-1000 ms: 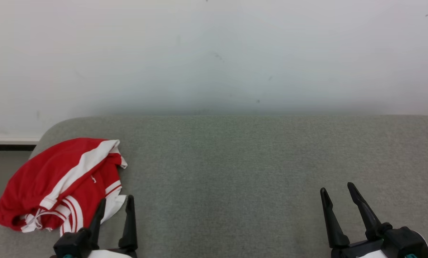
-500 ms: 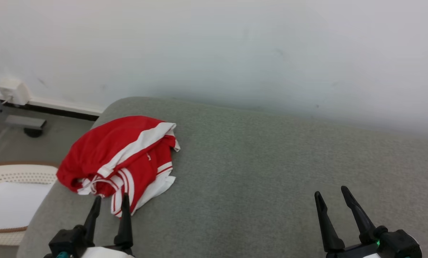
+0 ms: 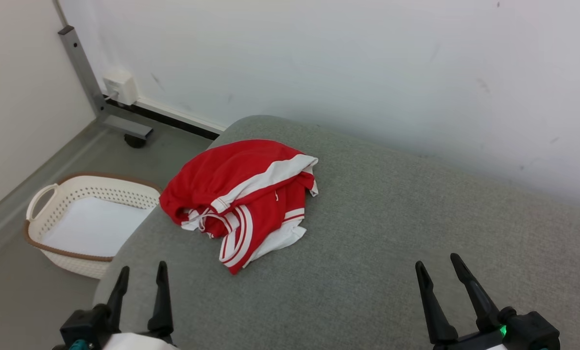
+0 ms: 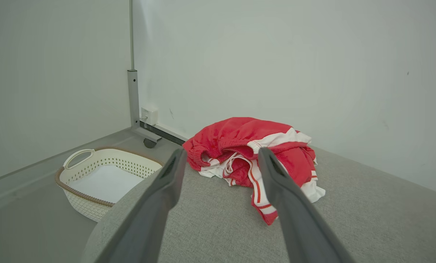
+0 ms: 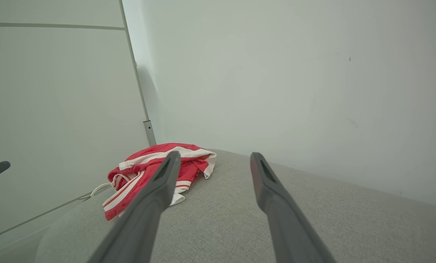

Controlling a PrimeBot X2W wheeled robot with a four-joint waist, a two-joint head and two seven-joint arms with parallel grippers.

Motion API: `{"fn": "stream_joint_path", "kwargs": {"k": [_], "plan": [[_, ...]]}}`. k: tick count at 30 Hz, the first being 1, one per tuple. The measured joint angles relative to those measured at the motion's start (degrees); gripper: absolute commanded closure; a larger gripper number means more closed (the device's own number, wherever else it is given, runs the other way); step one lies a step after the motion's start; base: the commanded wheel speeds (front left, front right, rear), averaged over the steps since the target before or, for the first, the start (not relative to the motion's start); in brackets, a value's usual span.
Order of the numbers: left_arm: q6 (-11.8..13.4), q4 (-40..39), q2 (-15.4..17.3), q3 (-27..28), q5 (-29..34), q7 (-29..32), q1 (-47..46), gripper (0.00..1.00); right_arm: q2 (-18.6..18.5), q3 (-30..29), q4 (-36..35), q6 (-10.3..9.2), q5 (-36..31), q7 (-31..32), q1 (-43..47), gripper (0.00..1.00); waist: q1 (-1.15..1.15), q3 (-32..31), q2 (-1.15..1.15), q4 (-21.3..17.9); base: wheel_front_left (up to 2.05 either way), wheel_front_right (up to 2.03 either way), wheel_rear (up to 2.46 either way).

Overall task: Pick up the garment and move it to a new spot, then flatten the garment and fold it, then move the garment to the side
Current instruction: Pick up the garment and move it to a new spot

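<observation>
Left of the garment point(image 3: 231, 180), more of the basket point(image 3: 95, 182) shows.

garment point(image 3: 241, 180): underlayers hidden | basket point(image 3: 105, 187): corner behind sofa point(image 3: 392, 233) | post point(image 3: 82, 65): top cut off

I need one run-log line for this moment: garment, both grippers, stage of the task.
stage: before pickup | garment: crumpled, on grey cushion, untouched | left gripper: open, empty | right gripper: open, empty

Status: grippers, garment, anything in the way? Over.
Left gripper open, empty; right gripper open, empty. Garment bunched at left end of couch, untouched. Basket on floor beside couch, not in the way.
</observation>
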Motion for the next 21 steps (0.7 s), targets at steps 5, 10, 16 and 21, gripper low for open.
{"fn": "stream_joint_path", "kwargs": {"k": [5,10,16,21], "plan": [[-0.15,0.34,0.0,0.2,0.0,0.0,-0.12,0.0,0.0,0.43,0.05,0.0,0.02,0.0,-0.29,0.0,0.0,0.32,0.0,1.3,0.0,0.0,0.0],[-0.08,1.12,0.0,0.58,-0.01,0.0,-0.65,0.0,0.0,0.93,-0.05,0.0,0.02,0.0,-0.67,0.0,0.0,0.31,0.0,0.38,0.0,0.0,0.0],[-1.77,2.66,0.35,0.66,-1.6,0.09,-3.75,0.0,-0.01,0.79,0.11,0.0,-0.04,0.0,-0.7,0.0,0.0,0.63,0.0,-1.73,0.0,0.0,0.0],[-2.72,4.11,3.72,0.21,-2.53,4.81,-8.57,0.0,0.01,1.09,-0.13,0.0,-0.08,0.0,-0.82,0.0,0.0,1.29,0.0,-4.38,0.0,0.0,0.0]]}}
